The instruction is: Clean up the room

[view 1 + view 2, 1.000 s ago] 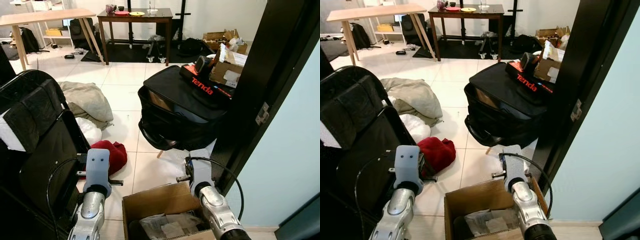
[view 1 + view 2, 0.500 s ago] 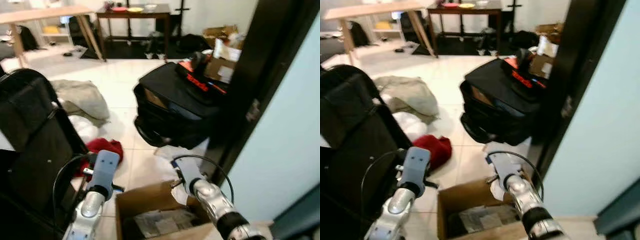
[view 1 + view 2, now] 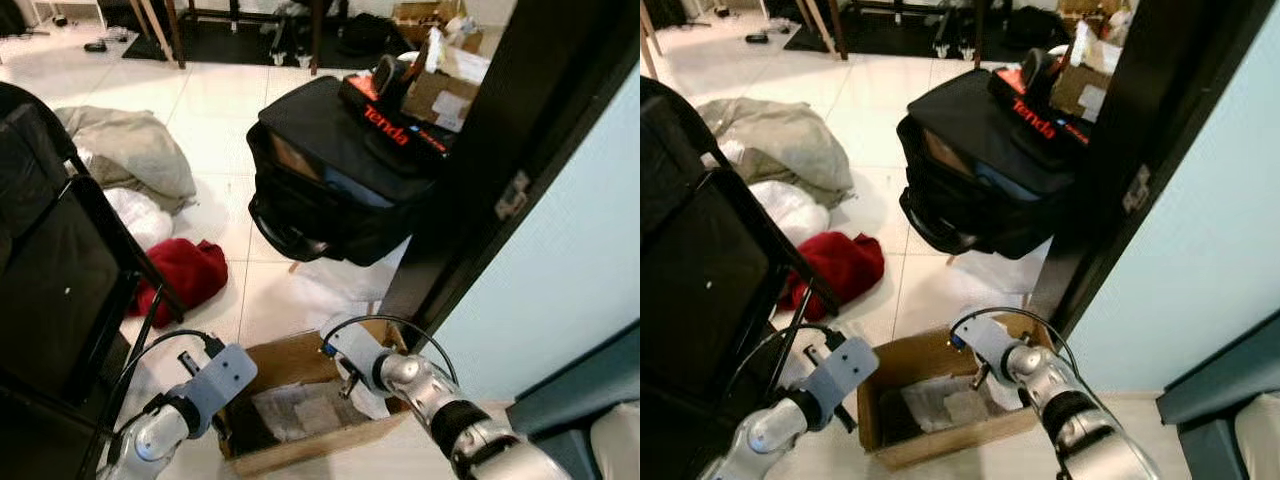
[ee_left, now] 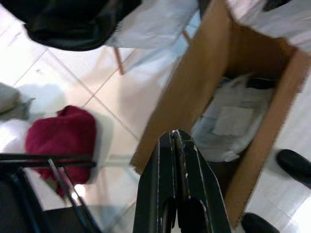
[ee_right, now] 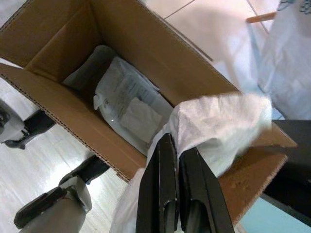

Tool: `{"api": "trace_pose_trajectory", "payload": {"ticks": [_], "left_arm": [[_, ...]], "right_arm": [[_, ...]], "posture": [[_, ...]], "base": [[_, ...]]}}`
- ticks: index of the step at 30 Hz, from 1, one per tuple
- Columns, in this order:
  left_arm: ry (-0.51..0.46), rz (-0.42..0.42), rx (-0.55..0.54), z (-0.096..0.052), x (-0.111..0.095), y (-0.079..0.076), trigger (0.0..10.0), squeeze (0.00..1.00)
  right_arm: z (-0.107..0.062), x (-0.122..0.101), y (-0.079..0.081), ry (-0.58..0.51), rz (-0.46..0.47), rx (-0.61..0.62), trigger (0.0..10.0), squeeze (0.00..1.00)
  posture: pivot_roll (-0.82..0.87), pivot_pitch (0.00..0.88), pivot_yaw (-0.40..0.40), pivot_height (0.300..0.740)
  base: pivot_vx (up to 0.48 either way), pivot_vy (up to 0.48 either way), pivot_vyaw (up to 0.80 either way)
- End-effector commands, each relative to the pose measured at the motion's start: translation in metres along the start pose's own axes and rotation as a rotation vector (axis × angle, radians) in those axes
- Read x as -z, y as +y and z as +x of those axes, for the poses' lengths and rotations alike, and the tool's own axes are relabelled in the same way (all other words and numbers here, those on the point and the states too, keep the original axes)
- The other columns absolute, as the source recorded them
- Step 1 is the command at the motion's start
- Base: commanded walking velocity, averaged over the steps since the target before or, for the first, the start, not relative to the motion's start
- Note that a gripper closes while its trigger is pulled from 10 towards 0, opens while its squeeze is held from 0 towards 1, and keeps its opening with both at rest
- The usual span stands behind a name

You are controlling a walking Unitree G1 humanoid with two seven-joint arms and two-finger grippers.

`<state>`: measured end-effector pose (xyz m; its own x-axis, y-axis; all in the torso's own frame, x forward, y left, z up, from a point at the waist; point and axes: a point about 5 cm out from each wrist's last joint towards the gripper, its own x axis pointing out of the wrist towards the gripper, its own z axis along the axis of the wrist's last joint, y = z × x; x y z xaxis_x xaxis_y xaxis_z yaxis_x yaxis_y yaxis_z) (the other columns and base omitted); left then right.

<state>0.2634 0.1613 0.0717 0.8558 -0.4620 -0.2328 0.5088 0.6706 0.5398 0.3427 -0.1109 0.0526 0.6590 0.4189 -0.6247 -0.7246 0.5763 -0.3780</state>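
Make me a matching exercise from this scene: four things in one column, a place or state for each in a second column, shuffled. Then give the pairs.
Things
1. red cloth
2. cardboard box
3. right claw
4. black bag

Places or states
A. open on the floor, with white plastic packaging inside
B. shut on a crumpled white bag over the box's edge
C. on the tiles beside a black frame
D. carries a red Tenda box on top

Pairs: 1-C, 2-A, 3-B, 4-D

Two silver, ringed arms end in pale grey-blue wrist blocks, each looped by a black cable beside the box point(image 3: 300, 360), with long glossy black fingers point(image 5: 163, 194) beyond them.
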Motion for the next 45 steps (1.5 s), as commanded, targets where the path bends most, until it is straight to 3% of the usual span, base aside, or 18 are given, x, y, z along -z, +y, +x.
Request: {"api": "trace_pose_trajectory", "payload": {"ticks": [1, 7, 13, 16, 33, 35, 36, 39, 40, 41, 45], "left_arm": [[-0.013, 0.026, 0.069, -0.004, 0.001, -0.008, 10.0, 0.00], [-0.069, 0.098, 0.157, -0.006, -0.006, -0.010, 10.0, 0.00], [-0.121, 0.112, 0.218, -0.005, -0.013, -0.013, 10.0, 0.00], [-0.144, 0.105, 0.290, -0.005, -0.017, -0.024, 10.0, 0.00], [-0.167, 0.116, 0.321, -0.001, -0.021, -0.030, 10.0, 0.00], [-0.169, 0.116, 0.324, -0.001, -0.021, -0.030, 10.0, 0.00], [-0.168, 0.115, 0.324, -0.001, -0.020, -0.030, 10.0, 0.00], [-0.168, 0.114, 0.324, -0.001, -0.020, -0.030, 10.0, 0.00], [-0.168, 0.114, 0.323, -0.001, -0.020, -0.029, 10.0, 0.00], [-0.168, 0.115, 0.323, -0.001, -0.020, -0.029, 10.0, 0.00], [-0.166, 0.116, 0.320, 0.000, -0.020, -0.028, 10.0, 0.00]], "right_arm": [[0.001, 0.008, 0.005, 0.032, -0.026, -0.029, 10.0, 0.00], [0.003, 0.001, 0.008, 0.025, -0.070, -0.054, 10.0, 0.00], [0.005, 0.000, 0.012, 0.019, -0.080, -0.079, 10.0, 0.00], [0.005, 0.001, 0.016, 0.023, -0.099, -0.107, 10.0, 0.00], [0.004, 0.009, 0.019, 0.055, -0.136, -0.135, 10.0, 0.00], [0.004, 0.009, 0.019, 0.056, -0.138, -0.136, 10.0, 0.06], [0.004, 0.010, 0.019, 0.063, -0.141, -0.138, 10.0, 1.00], [0.004, 0.011, 0.018, 0.069, -0.152, -0.134, 10.0, 1.00], [0.004, 0.011, 0.018, 0.072, -0.164, -0.130, 10.0, 0.73], [0.004, 0.010, 0.018, 0.074, -0.177, -0.127, 10.0, 0.00], [0.004, 0.010, 0.017, 0.074, -0.195, -0.119, 10.0, 0.00]], "posture": [[0.00, 0.343, -0.079, 0.740], [0.01, 0.363, -0.069, 0.740], [0.01, 0.364, -0.067, 0.740], [0.01, 0.364, -0.064, 0.740], [0.01, 0.361, -0.060, 0.740], [0.01, 0.360, -0.061, 0.740], [0.01, 0.357, -0.062, 0.740], [0.01, 0.357, -0.062, 0.740], [0.01, 0.355, -0.063, 0.740], [0.01, 0.354, -0.062, 0.740], [0.01, 0.353, -0.063, 0.740]], "base": [[0.000, 0.000, 0.00], [0.000, 0.000, 0.00], [0.000, 0.000, 0.00], [0.000, 0.000, 0.00], [0.000, 0.000, 0.00], [0.000, 0.000, 0.00], [0.000, 0.000, 0.00], [0.000, 0.000, 0.00], [0.000, 0.000, 0.00], [0.000, 0.000, 0.00], [0.000, 0.000, 0.00]]}}
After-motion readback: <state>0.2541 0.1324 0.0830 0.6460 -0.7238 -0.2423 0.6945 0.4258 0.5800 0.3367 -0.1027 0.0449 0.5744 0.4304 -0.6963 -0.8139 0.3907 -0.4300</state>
